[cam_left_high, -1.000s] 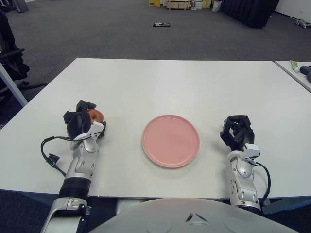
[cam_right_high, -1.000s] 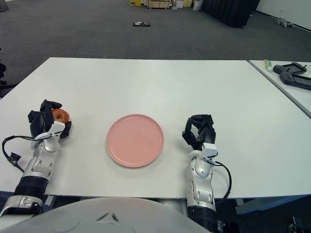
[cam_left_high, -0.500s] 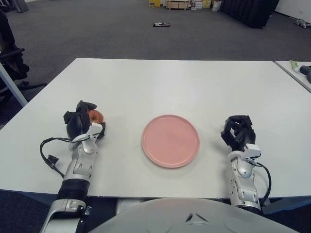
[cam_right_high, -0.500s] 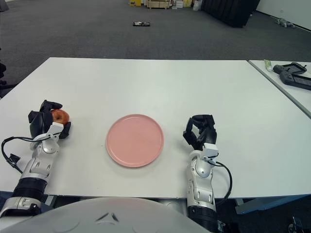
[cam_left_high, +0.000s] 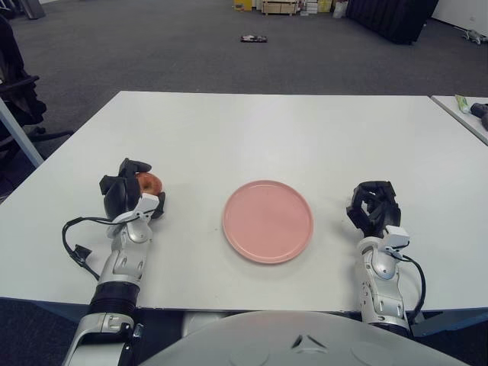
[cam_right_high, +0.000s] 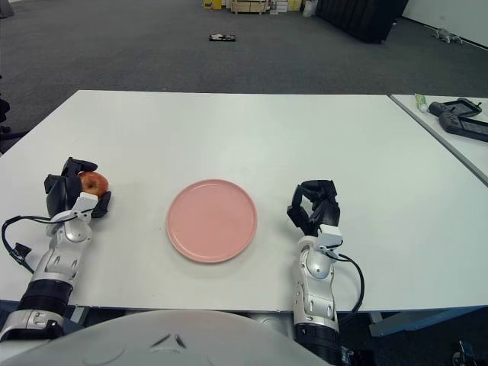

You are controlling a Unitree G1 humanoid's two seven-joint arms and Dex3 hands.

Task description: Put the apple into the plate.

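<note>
Left hand [cam_left_high: 126,192]: fingers curled around the red apple [cam_left_high: 149,182], low over the white table [cam_left_high: 252,130], well left of the plate. Pink plate [cam_left_high: 268,221]: table centre, nothing in it. Right hand [cam_left_high: 372,209]: right of the plate, fingers curled inward, holding nothing.

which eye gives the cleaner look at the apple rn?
Right eye view, marginally: the apple shows a bit more red surface beside the left hand, whose fingers wrap it. Left eye view shows the same apple, slightly more hidden behind the fingers. The plate sits empty to its right.
</note>
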